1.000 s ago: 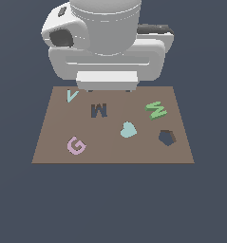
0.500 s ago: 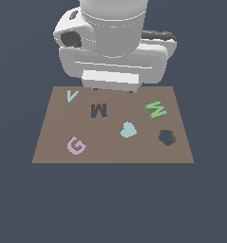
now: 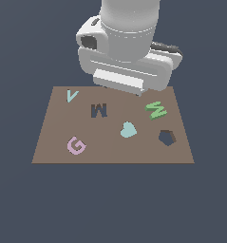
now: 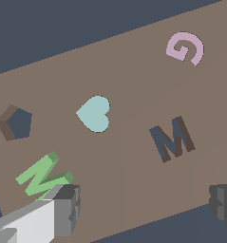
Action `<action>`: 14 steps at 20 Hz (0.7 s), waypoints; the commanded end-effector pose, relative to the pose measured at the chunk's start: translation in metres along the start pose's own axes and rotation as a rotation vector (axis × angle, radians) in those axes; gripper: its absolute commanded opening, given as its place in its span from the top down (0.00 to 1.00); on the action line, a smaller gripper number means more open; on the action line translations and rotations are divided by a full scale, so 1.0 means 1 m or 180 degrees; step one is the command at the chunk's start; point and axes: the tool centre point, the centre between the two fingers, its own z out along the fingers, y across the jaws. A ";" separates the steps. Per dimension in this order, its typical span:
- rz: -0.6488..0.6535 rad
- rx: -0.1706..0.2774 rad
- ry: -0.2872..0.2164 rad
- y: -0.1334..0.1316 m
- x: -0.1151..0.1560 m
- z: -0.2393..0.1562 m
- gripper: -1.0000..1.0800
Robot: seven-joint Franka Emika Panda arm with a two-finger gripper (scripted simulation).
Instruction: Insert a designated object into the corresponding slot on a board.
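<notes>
My pincer [image 4: 146,204] hung above the far edge of the board [image 3: 53,142], its two dark fingertips [image 4: 67,204] spread wide with nothing between them, so it was released and empty. The green M [image 4: 42,176] lay flat on the board near the exterior view's right, well apart from the M-shaped slot [image 3: 99,110], which sat toward the middle, with the teal heart [image 3: 128,129] between and a little nearer the front. In the wrist view one fingertip already stood just beside the green letter, while the other was far off past the slot. I judged the step in hand to be the approach for the pick, barely begun. To do it well I needed to centre the open fingers over the letter, turn the wrist so the pads would close across its narrower span rather than along a slanted stroke, and come straight down. The letter lay askew to the slot, so the carry would call for a twist before lowering. The pentagon cutout [image 3: 167,137] sat near the piece; I had to avoid dragging the block into it.
</notes>
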 end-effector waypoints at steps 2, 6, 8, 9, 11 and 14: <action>0.0306 0.0000 0.0000 -0.010 -0.010 0.010 0.04; 0.0688 0.0000 0.0001 -0.023 -0.021 0.023 0.04; 0.0880 0.0000 0.0001 -0.031 -0.025 0.029 0.04; 0.0976 0.0000 0.0001 -0.034 -0.027 0.032 0.04; 0.1169 0.0000 0.0002 -0.042 -0.031 0.039 0.04; 0.1460 0.0000 0.0002 -0.055 -0.036 0.048 0.04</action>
